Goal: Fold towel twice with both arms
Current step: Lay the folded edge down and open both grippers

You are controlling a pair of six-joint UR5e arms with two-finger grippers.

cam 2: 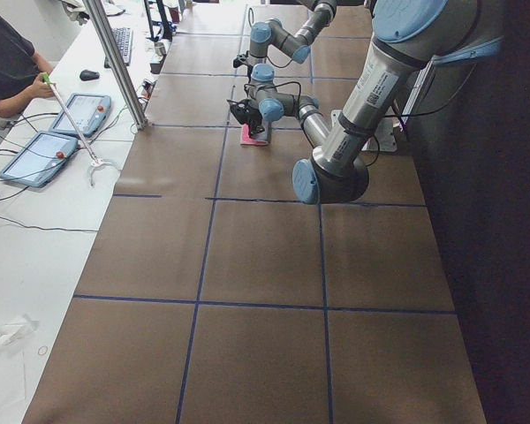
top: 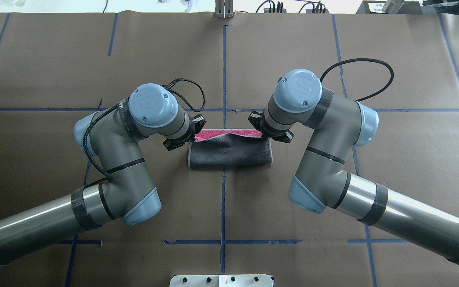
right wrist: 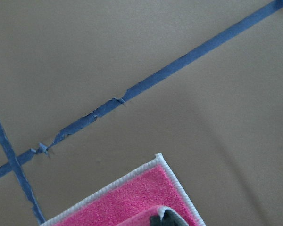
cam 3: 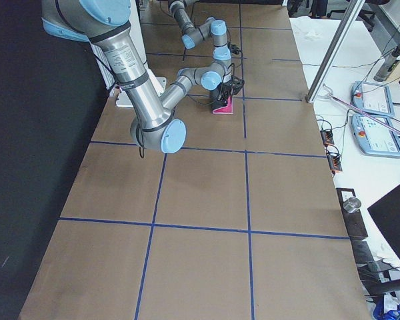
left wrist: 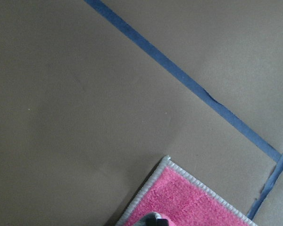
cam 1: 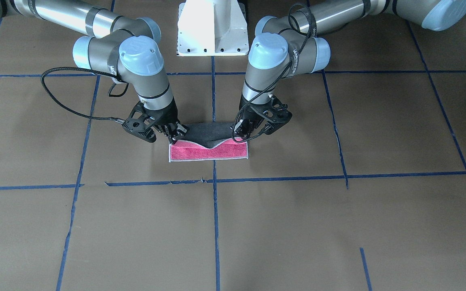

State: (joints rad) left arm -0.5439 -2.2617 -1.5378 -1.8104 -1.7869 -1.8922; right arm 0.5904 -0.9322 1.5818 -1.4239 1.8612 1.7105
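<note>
The towel [cam 1: 208, 152], stretched between the left gripper [cam 1: 244, 133] and right gripper [cam 1: 175, 136], each clenched on a grey corner, is best carried level and laid flush onto the pink edge just ahead.

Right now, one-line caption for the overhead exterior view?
Left pincer and right pincer hold the towel half-folded, grey side up.
</note>
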